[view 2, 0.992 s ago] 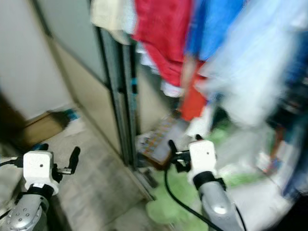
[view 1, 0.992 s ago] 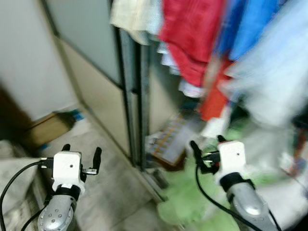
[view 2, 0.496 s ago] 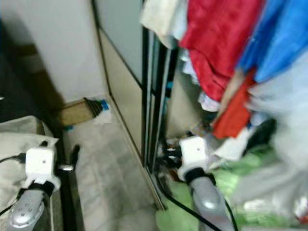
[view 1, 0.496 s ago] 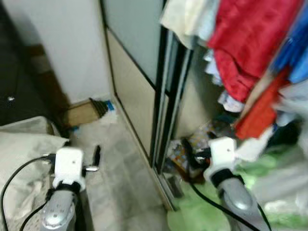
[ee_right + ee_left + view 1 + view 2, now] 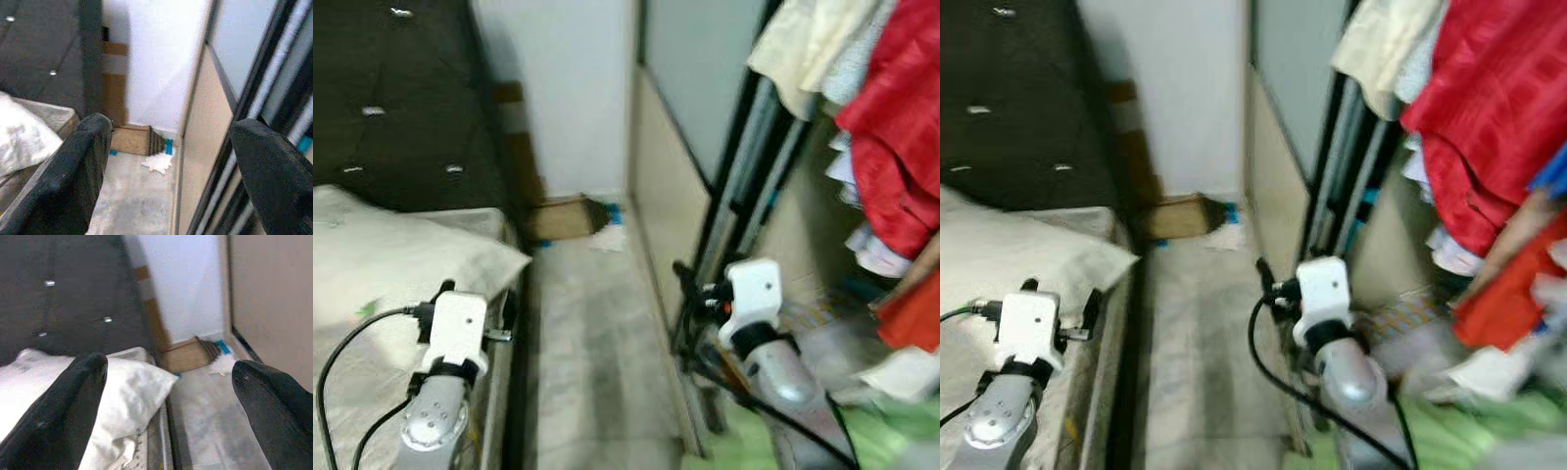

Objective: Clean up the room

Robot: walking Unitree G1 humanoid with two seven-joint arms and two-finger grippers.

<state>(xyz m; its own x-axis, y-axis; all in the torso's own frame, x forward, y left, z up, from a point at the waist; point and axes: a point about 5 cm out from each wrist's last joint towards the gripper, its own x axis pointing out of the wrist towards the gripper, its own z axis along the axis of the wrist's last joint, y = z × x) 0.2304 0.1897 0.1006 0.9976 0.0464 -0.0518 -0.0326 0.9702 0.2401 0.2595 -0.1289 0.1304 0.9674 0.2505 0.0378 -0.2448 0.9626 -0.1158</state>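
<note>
A bed (image 5: 372, 323) with a dark tufted headboard (image 5: 401, 108) lies under the left gripper (image 5: 166, 377), whose fingers (image 5: 73, 401) are spread wide with nothing between them; a white pillow (image 5: 127, 391) sits just past the fingertips. The sliding wardrobe door (image 5: 690, 127) stands beside the right gripper (image 5: 168, 147), fingers (image 5: 83, 166) likewise spread wide and empty. Red clothes (image 5: 901, 127) and cream clothes (image 5: 803, 49) hang beyond its far side. Ahead of both pairs of fingers, against the white wall, lies a flattened cardboard box (image 5: 132, 139) with a scrap of white paper (image 5: 159, 161) touching its end.
</note>
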